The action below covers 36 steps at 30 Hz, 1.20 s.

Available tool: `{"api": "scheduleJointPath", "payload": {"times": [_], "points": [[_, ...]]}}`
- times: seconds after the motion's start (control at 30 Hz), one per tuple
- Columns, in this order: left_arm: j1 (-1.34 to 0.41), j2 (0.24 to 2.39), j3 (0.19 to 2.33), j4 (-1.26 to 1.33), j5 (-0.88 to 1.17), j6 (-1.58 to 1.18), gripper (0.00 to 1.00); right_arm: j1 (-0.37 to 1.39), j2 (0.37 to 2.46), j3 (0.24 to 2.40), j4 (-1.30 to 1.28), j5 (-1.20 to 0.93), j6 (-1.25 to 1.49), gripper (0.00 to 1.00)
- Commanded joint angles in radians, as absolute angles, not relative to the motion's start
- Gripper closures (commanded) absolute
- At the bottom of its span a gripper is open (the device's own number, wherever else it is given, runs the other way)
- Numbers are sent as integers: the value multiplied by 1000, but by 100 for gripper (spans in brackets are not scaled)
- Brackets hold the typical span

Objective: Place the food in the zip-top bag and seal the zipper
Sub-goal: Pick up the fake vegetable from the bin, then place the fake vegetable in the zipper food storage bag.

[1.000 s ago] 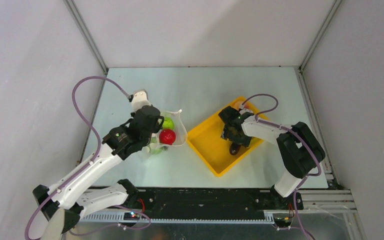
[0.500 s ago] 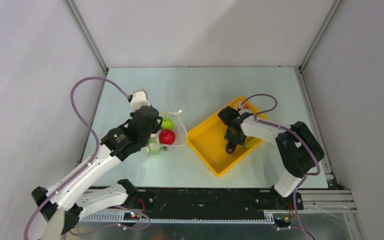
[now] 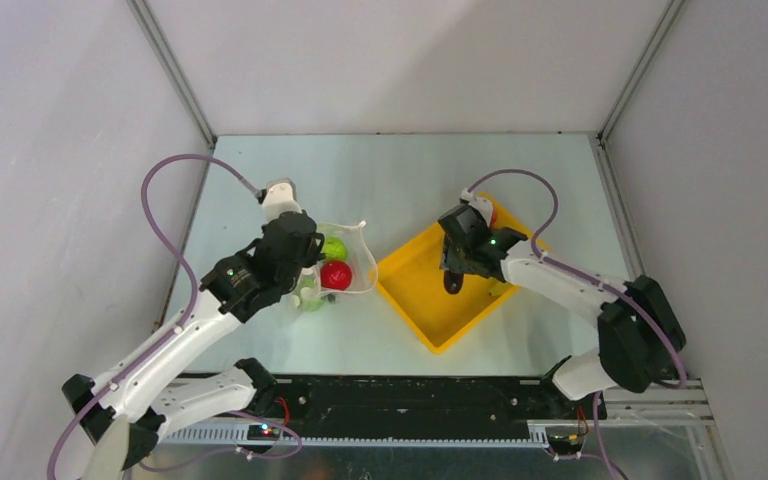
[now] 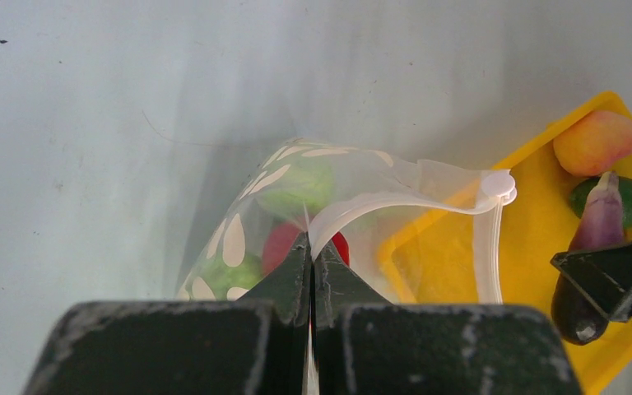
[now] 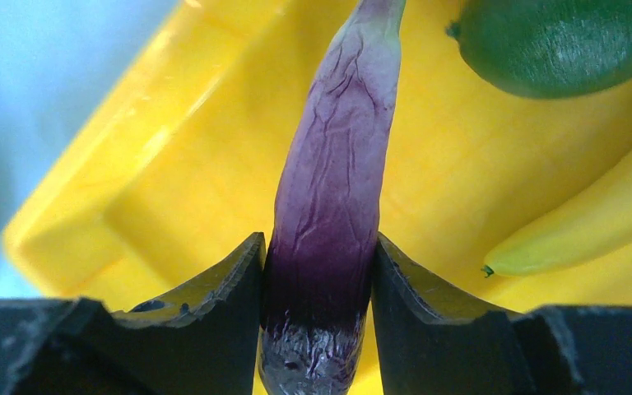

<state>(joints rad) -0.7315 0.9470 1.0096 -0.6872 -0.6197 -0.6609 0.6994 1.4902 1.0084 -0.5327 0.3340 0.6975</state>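
Right claw point(image 5: 319, 267) clamps the eggplant point(image 5: 337, 156) near its dark end; it looks light, firm and probably slippery. Left claw point(image 4: 309, 259) is clenched on the rim of the limp bag point(image 4: 354, 169).

Two arms, left arm point(image 3: 175, 345) and right arm point(image 3: 570, 285): white link shells, black joint housings. Lilac cable point(image 3: 144, 195) looped along each. Small green indicator light point(image 3: 493, 241) at right wrist. Left gripper point(image 4: 310, 263) and right gripper point(image 5: 319, 280): matte black, scuffed grey, wedge-shaped fingers point(image 5: 214, 284).
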Motion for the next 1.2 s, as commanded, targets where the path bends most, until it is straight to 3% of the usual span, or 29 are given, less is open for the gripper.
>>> {"api": "scheduleJointPath", "payload": {"times": [0.0,0.4,0.7,0.9,1.0,1.17], "points": [[-730,936,1008,-631,-597,-641,100,721,1375,1038,-456,285,548,89],[-730,962,1013,-598,-514,-632,100,764,1082,947,-191,64,466,86],[-730,996,1031,-608,-498,-632,100,806,1104,950,82,-630,448,84],[-730,1017,1036,-606,-486,-635,100,879,1142,948,142,-335,468,86],[-729,1017,1037,-607,-483,-642,100,928,1182,942,261,-83,503,86],[-730,1006,1037,-600,-463,-643,100,1009,1295,942,425,122,505,87]]}}
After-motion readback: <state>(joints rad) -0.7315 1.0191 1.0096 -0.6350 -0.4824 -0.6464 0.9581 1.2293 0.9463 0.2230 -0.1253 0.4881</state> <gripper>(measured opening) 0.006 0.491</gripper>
